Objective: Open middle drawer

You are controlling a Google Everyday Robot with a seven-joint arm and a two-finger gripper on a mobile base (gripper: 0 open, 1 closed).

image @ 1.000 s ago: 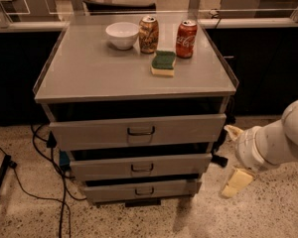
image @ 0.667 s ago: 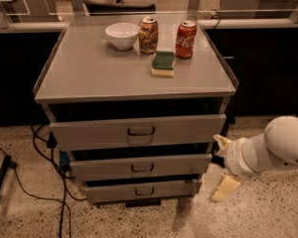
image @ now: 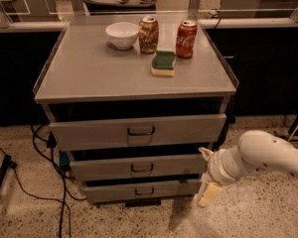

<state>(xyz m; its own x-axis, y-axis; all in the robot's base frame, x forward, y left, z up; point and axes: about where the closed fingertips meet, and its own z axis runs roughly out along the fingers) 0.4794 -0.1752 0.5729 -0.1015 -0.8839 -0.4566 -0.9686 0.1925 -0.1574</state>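
The middle drawer (image: 104,168) is a grey metal front between a taller top drawer (image: 89,132) and a narrower bottom drawer (image: 109,191). Its small dark wire handle (image: 142,168) sits at the centre. All three fronts stand slightly out from the cabinet, each lower one set further back. My gripper (image: 207,174) is at the right end of the middle drawer's front, on a white arm coming in from the right. Its two cream fingers (image: 209,195) are spread apart, one above and one below, with nothing between them. It is well right of the handle.
On the cabinet top (image: 89,73) stand a white bowl (image: 122,34), two drink cans (image: 148,33) (image: 186,38) and a green-and-yellow sponge (image: 163,63). Black cables (image: 44,148) lie on the speckled floor at the left. Dark counters run behind.
My arm has moved left and down, bringing the gripper to the right end of the middle drawer's front.
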